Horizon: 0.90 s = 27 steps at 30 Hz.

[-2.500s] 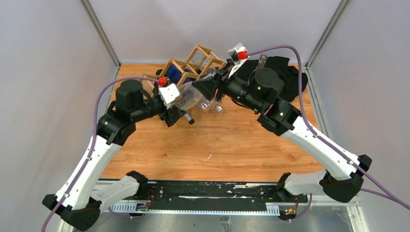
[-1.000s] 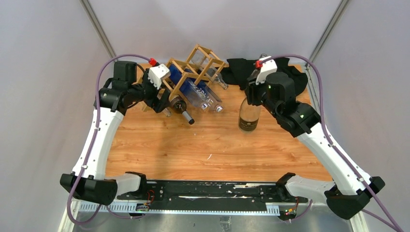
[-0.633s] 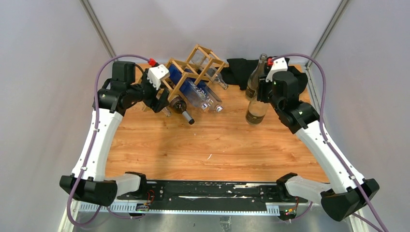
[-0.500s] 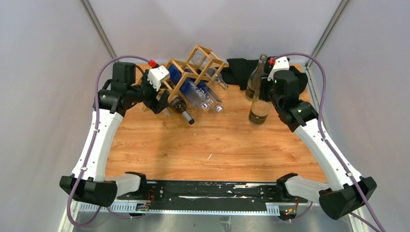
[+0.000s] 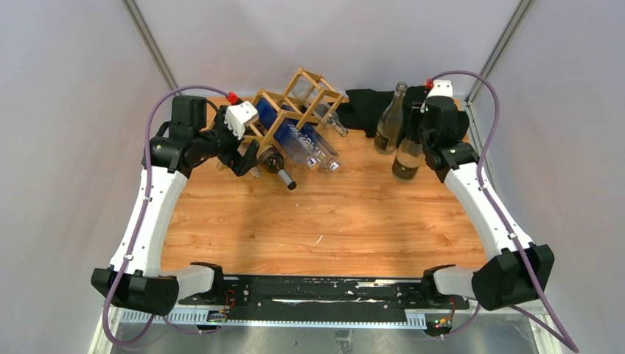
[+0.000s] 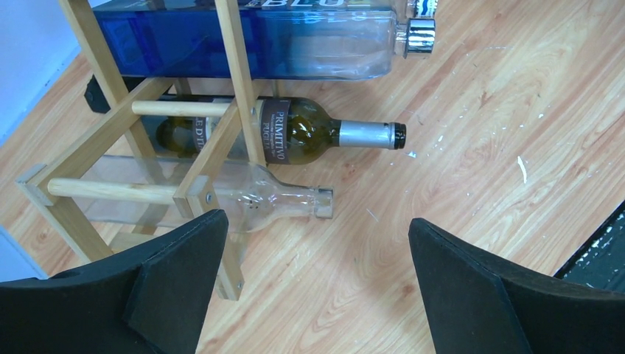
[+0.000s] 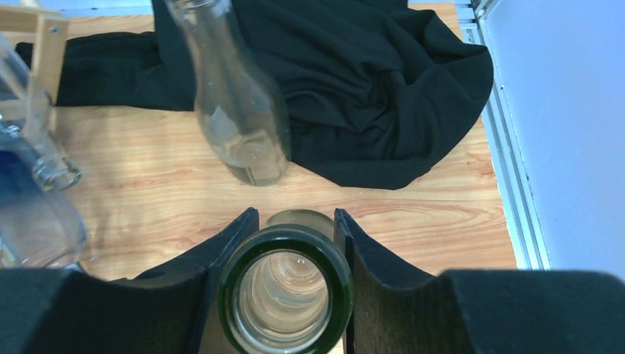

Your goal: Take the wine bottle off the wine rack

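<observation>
The light wooden wine rack [image 5: 298, 99] stands tilted at the back centre and holds a blue bottle [image 5: 291, 133], a dark green bottle [image 5: 274, 164] and clear ones. My right gripper [image 5: 417, 125] is shut on the neck of an upright green wine bottle [image 5: 406, 157], clear of the rack at the back right. In the right wrist view the fingers [image 7: 236, 240] clamp its open mouth [image 7: 285, 291]. My left gripper [image 5: 247, 158] is open and empty at the rack's left front; its view shows the rack [image 6: 221, 140] and the dark green bottle [image 6: 295, 133].
An upright clear bottle [image 5: 388, 122] stands just left of the held one, also in the right wrist view [image 7: 239, 125]. A black cloth [image 5: 365, 103] lies behind it. The table's right metal edge [image 7: 508, 184] is close by.
My right arm pulled the green bottle from the rack, stood it upright and carried it right to beside the clear bottle. My left gripper drew back from the rack's front, then stayed still.
</observation>
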Each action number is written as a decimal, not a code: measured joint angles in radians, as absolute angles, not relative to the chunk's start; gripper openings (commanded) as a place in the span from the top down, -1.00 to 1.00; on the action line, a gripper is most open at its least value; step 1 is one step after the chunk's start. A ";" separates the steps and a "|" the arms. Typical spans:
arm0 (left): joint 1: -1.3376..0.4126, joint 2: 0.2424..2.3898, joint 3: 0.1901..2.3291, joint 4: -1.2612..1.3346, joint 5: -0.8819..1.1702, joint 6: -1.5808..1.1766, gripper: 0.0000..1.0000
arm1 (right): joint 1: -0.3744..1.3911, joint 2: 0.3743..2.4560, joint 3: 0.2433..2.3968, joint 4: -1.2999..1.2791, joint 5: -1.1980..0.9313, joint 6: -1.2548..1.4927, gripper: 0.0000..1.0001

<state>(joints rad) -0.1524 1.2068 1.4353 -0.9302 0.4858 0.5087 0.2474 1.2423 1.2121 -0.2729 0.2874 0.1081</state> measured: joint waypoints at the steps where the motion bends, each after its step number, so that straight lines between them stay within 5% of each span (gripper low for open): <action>1: -0.152 1.207 1.435 -0.930 0.486 0.509 -0.98 | 0.237 1.253 1.212 -0.263 0.287 0.109 1.00; 27: -0.144 1.206 1.441 -0.930 0.491 0.521 -1.00 | 0.108 1.534 1.313 -0.075 0.290 0.155 1.00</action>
